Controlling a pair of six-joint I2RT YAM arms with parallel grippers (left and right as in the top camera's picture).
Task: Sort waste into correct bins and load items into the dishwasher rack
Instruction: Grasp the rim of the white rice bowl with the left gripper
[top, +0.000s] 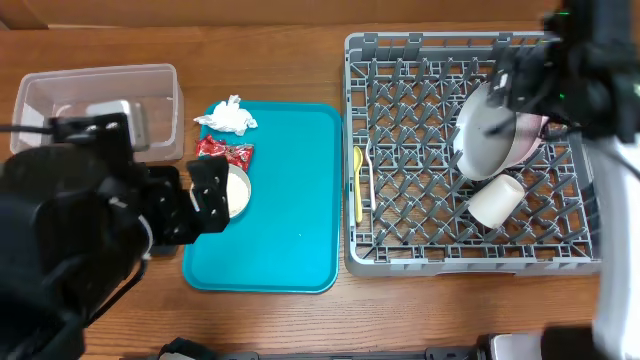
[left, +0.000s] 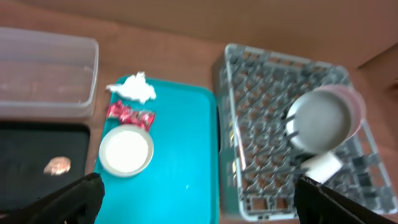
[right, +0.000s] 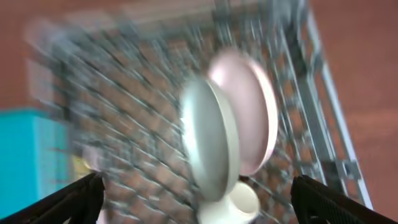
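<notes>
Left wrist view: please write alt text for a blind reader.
A teal tray holds a crumpled napkin, a red wrapper and a small bowl. Right, a grey rack holds a grey plate, a pink plate and a cup.

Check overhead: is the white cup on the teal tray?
No, the white cup lies inside the dishwasher rack, to the right of the teal tray.
</notes>
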